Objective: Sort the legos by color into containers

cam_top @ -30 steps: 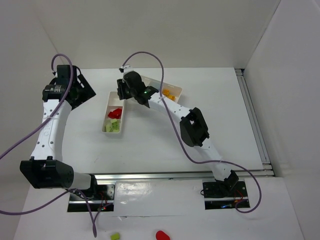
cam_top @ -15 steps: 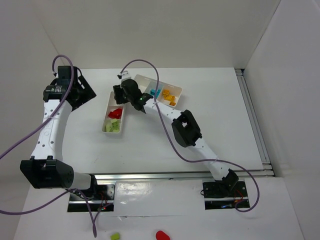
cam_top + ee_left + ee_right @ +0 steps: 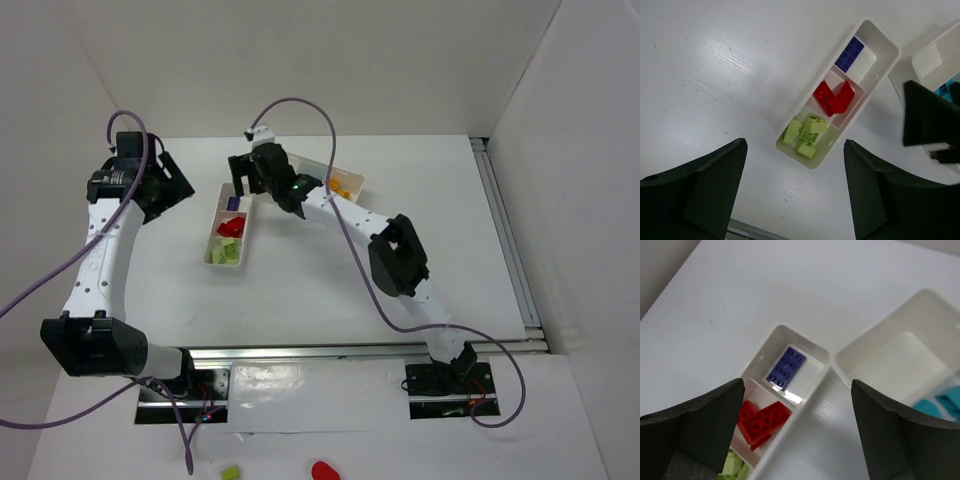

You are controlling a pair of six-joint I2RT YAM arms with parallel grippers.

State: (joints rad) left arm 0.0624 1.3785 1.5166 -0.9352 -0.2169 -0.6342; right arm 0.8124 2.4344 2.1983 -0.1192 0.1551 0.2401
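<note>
A narrow white container (image 3: pixel 212 236) holds a purple lego (image 3: pixel 785 368) in its far end compartment. Red legos (image 3: pixel 762 420) fill the middle one and lime green legos (image 3: pixel 804 134) the near one. My right gripper (image 3: pixel 797 410) hangs open above the purple and red compartments, nothing between its fingers. The wider container (image 3: pixel 900 360) lies beside it to the right, with a cyan lego (image 3: pixel 945 402) and orange-yellow legos (image 3: pixel 340 186) inside. My left gripper (image 3: pixel 795 200) is open and empty, high over the table left of the narrow container (image 3: pixel 782 147).
The two containers nearly touch at their far ends. The right arm (image 3: pixel 400 265) stretches diagonally across the table's middle. Off the table, below the arm bases, lie a small lime green piece (image 3: pixel 231 472) and a smooth red blob (image 3: pixel 324 470).
My right gripper has gone from shut to open and shifted slightly over the narrow container's far end. The left arm has stayed still.
</note>
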